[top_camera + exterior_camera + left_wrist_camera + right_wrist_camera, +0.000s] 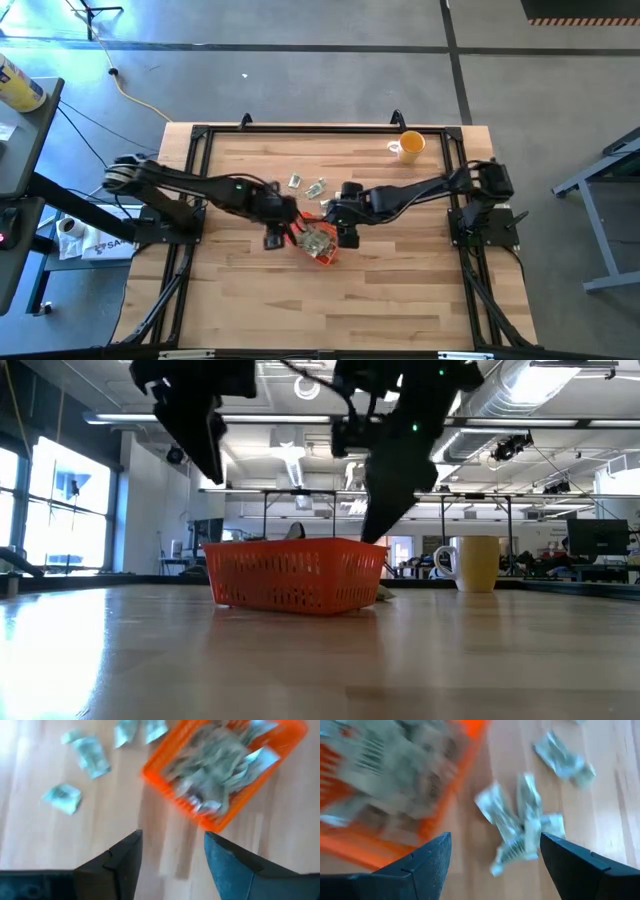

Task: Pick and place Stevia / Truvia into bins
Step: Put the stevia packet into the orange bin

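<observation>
Both grippers, left (172,865) and right (495,865), hang with fingers spread and empty over the sachet-filled orange bin (320,243) mid-worktop; loose sachets (520,827) lie beside it.

Both wrist views motion-blurred: sachets in the orange bin (225,770) read as a grey-green heap, no count, no print legible. Bin cut off by the frame edge in the right wrist view. High view: arms cover part of the bin; loose sachets (305,185) too small to count. Low view: both arms cropped at the top, bin contents hidden behind its wall.
</observation>
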